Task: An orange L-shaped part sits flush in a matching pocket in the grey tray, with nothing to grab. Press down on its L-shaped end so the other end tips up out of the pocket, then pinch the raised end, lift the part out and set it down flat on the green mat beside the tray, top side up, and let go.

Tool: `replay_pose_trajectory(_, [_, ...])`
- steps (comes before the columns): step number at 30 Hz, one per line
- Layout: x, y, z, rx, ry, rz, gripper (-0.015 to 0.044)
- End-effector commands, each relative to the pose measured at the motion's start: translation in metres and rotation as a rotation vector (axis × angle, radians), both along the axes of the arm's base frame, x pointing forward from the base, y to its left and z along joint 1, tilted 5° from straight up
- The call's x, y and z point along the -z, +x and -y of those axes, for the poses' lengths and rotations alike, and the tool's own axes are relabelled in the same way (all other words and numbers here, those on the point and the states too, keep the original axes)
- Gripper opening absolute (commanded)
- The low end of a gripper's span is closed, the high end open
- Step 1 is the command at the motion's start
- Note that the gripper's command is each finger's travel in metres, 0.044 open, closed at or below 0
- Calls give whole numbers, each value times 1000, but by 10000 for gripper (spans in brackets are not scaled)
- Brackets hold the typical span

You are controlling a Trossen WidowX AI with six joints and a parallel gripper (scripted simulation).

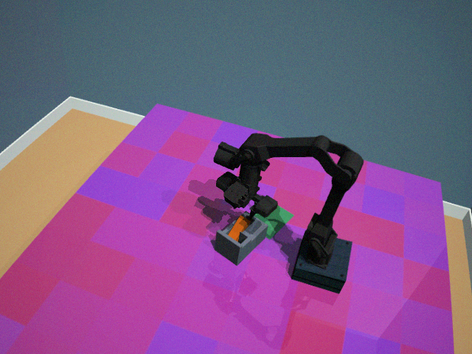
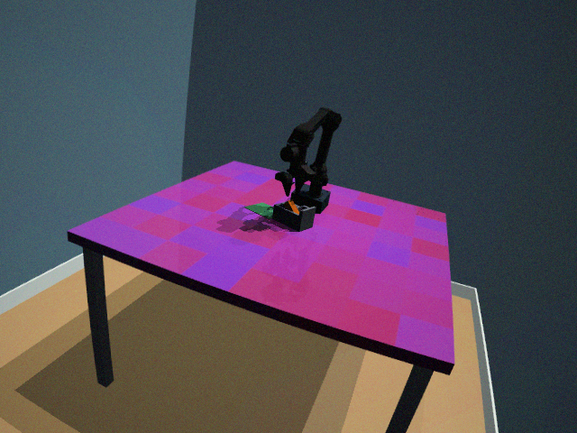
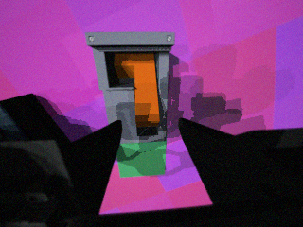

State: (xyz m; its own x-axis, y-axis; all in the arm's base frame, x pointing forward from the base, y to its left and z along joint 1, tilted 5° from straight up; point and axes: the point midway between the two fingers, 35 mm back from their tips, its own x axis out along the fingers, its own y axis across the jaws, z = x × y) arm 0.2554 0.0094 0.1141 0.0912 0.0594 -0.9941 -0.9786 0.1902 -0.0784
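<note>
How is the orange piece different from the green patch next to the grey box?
The orange L-shaped part is a thick block, tilted with one end raised out of the grey tray; the green mat is a thin sheet lying flat on the table. The part sits inside the tray, the mat beside it. The open gripper touches neither.

Arm point(image 1: 293, 146) arched, gripper point(image 1: 253, 207) open, pointing down.

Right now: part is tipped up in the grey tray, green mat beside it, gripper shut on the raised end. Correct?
Not quite. The gripper is open and holds nothing; the wrist view shows its fingers spread apart, short of the orange part. The rest stands: the part is tipped up in the grey tray, with the green mat beside it.
</note>
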Motion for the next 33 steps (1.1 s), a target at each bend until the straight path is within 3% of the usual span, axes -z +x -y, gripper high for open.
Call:
replay_pose_trajectory(1, [9,0,-1,-8,2,-4,280])
replay_pose_trajectory(33, [57,4,-4,-8,3,-5,280])
